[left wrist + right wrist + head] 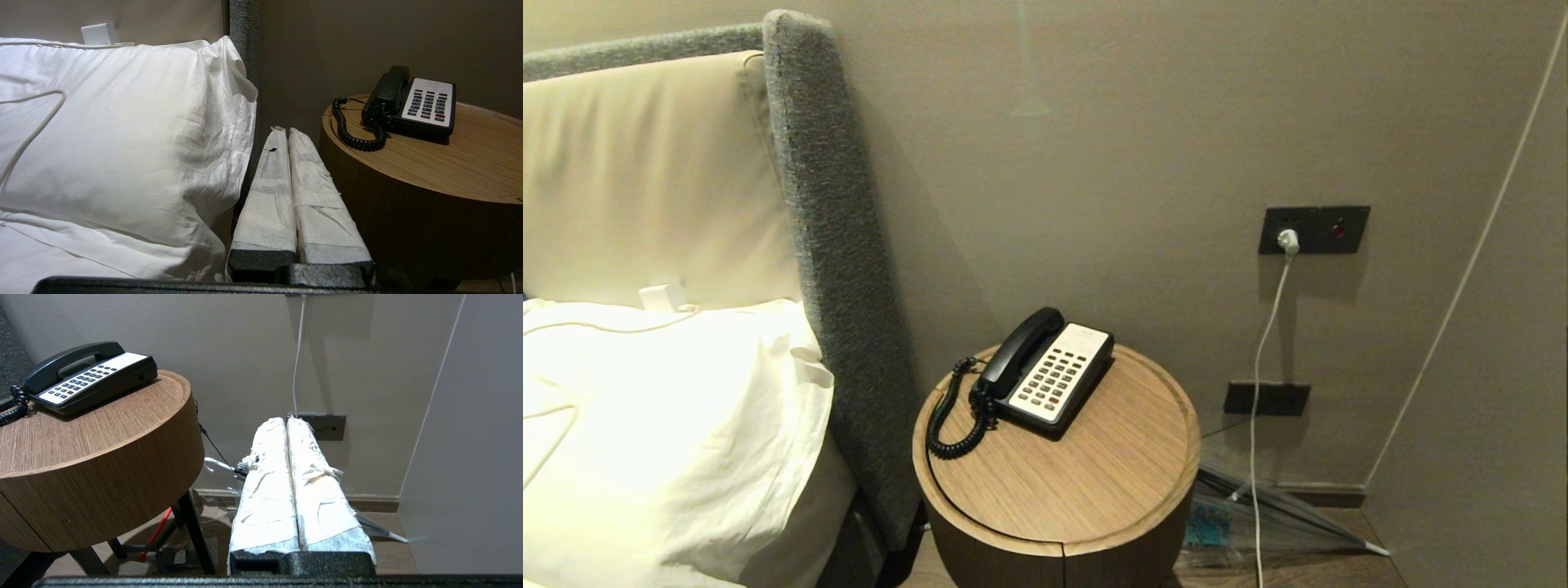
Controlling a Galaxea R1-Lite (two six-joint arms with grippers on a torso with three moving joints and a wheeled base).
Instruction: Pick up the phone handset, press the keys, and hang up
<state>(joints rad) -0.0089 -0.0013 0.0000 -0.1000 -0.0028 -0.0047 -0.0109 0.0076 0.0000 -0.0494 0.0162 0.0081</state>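
Wrist views, left gripper (284, 130) clenched empty beside pillow (122, 143), right gripper (286, 419) clenched empty, phone handset (1021, 343) cradled.

The phone handset (1023, 340) is glossy black, with a black coiled cord (953, 416). The phone base (1058, 381) is black with a white face and rows of dark keys, 1 or 2 of them red. The round worktop (1094, 474) is light brown wood grain over a darker brown side. At 9 o'clock of it the pillow (654, 425) is white, the headboard (837, 245) speckled grey with a cream panel. The wall (1135, 122) is taupe; a white cable (1262, 384) hangs from a black socket plate (1313, 229).
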